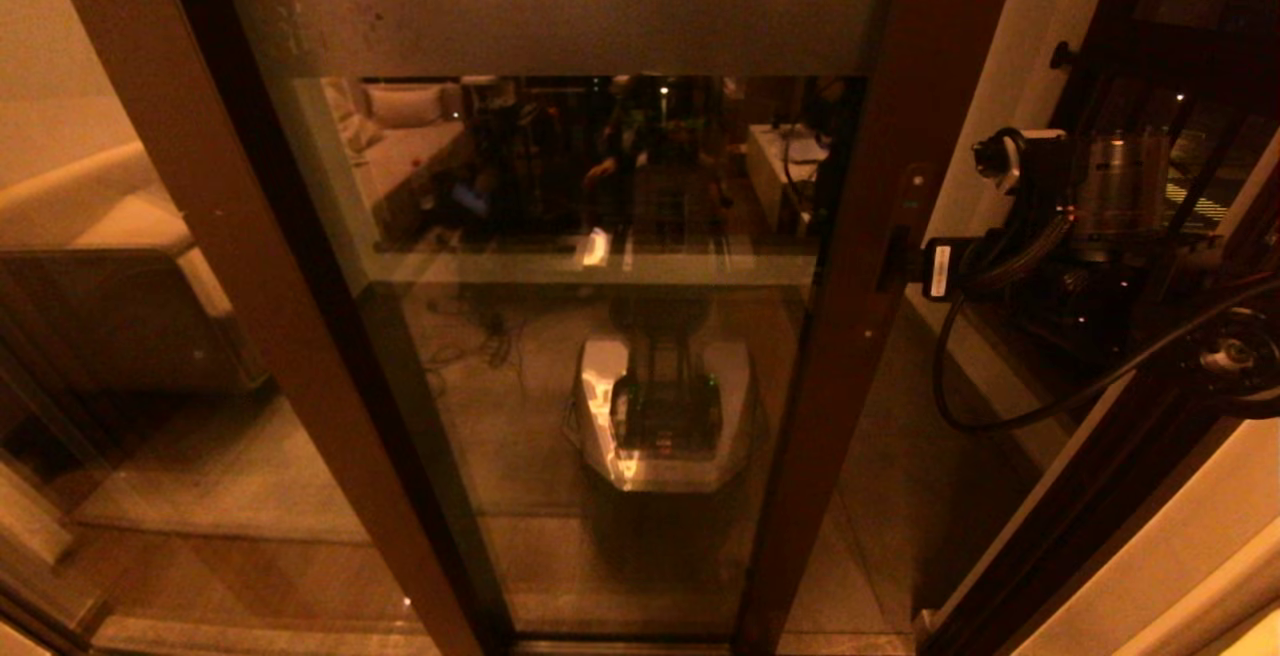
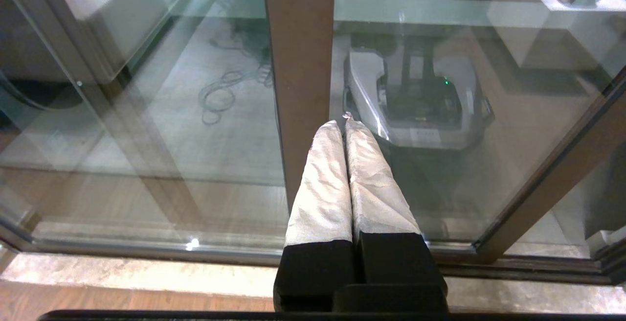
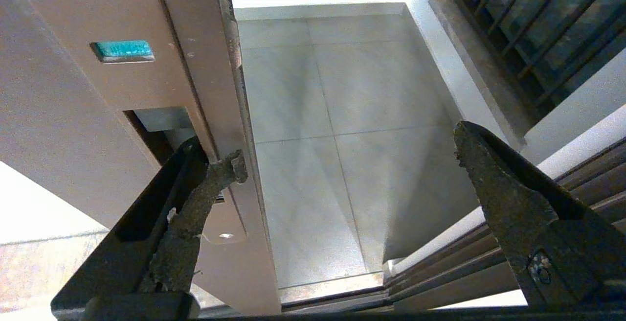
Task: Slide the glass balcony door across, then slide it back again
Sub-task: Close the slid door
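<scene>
The right gripper (image 3: 349, 159) is standing wide open, one finger (image 3: 215, 179) touching the glass balcony door (image 3: 215, 66) edge at left; no legible writing.

The glass balcony door (image 1: 600, 336) stands upright across the middle of the scene, a tall clear pane in a dark brown frame with a frosted band high up and a thinner one below. Its right-hand stile (image 3: 146, 91), bearing a recessed pull and a small green tab, stands clear of the right jamb, leaving a gap onto the tiled balcony floor.
</scene>
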You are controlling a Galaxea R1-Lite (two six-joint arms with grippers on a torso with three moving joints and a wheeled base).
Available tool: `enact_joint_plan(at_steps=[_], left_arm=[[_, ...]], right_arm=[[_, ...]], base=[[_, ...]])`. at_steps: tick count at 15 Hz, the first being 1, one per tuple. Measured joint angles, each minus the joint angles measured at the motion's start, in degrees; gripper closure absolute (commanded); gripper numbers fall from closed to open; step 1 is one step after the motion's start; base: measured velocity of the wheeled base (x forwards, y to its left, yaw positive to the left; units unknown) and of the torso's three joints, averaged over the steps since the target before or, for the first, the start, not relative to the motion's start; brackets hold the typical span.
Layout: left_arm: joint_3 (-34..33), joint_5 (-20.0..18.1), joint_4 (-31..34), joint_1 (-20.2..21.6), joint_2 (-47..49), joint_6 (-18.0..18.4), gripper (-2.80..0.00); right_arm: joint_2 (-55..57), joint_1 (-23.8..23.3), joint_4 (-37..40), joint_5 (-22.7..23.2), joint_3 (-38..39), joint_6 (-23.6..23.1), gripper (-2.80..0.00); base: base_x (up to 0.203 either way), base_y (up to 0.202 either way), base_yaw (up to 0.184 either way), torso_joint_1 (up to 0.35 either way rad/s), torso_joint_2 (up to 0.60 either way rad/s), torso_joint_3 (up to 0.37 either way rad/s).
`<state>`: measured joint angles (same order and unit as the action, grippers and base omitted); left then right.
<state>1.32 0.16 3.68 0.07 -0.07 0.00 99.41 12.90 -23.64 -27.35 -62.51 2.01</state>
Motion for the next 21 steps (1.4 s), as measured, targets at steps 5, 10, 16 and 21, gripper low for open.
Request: enact_joint_plan(at_steps=[5, 10, 16, 21], left_arm=[[0.0, -0.01, -0.02, 0.0, 0.0, 0.0, 0.0], [0.0, 0.0, 0.0, 0.0, 0.0, 0.0, 0.0], [0.0, 0.0, -0.02, 0.0, 0.0, 0.0, 0.0], [0.0, -0.01, 0.0, 0.0, 0.0, 0.0, 0.0]], right_arm=[[0.2, -1.48, 0.22, 0.0, -0.31, -0.11, -2.8], [0.11, -2.53, 0.32, -0.49, -0.38, -0.23, -2.8], [-0.88, -3.88, 0.05, -0.93, 0.26, -0.34, -2.8], [-1.4, -5.49, 0.02, -0.62, 0.22, -0.74, -2.8]], base=[[0.0, 0.0, 0.0, 0.0, 0.0, 0.0], [0.0, 0.0, 0.0, 0.0, 0.0, 0.0], [0.0, 0.0, 0.0, 0.0, 0.0, 0.0], [0.0, 0.0, 0.0, 0.0, 0.0, 0.0]])
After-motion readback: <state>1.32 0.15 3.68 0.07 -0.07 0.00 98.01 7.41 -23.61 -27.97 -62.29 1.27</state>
